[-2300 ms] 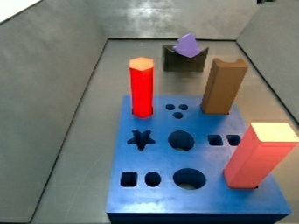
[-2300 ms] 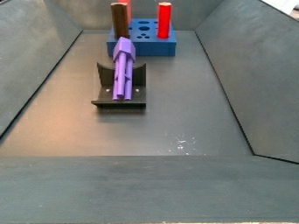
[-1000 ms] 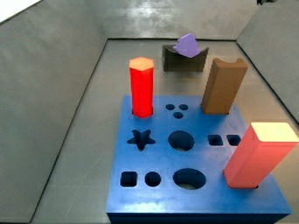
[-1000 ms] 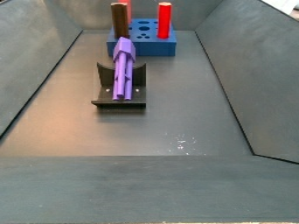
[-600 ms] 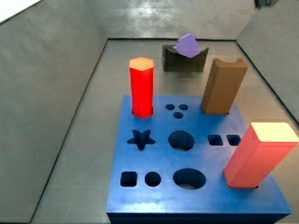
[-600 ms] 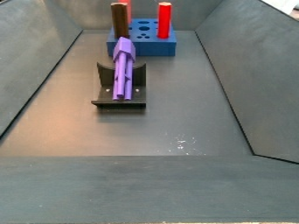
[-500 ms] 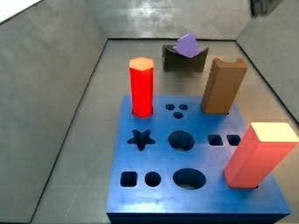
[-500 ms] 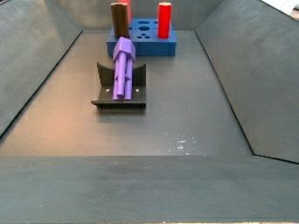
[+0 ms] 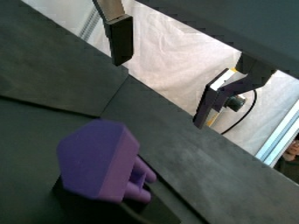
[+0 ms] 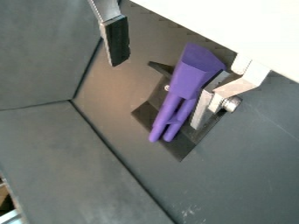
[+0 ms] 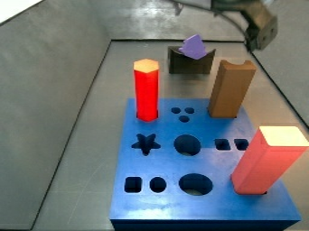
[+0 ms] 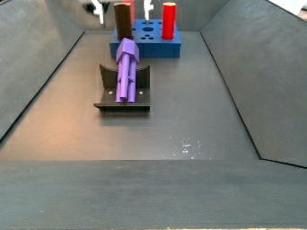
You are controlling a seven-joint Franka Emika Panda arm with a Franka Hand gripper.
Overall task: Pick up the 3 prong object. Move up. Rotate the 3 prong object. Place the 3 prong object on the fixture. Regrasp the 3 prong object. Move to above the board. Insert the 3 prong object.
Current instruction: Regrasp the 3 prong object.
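Purple stands out at once: the 3 prong object (image 12: pixel 127 65) lies slanted across the fixture (image 12: pixel 122 92), seated in its notch, with its prongs pointing down toward the floor (image 12: pixel 144 135) in a wrist view (image 10: pixel 177 98). In a side view only its blunt upper end (image 11: pixel 193 44) shows, poking above the fixture (image 11: pixel 183 61) behind the board (image 11: pixel 193 171).

The end effector (image 10: pixel 170 57) hangs above and apart from the piece, its jaws spread wide with nothing between them. 1 finger (image 10: pixel 115 38) shows plainly as a silver plate with a dark pad; the opposite finger (image 10: pixel 222 94) is partly cut off by the frame edge. In a side view the end effector (image 11: pixel 256 25) is only a blurred shape at the upper edge, and in another side view just a sliver (image 12: pixel 93 8) enters the frame.

On the board stand a red peg (image 11: pixel 146 89), a brown block (image 11: pixel 229 87) and a salmon block (image 11: pixel 266 160), the last cropped at the right edge.
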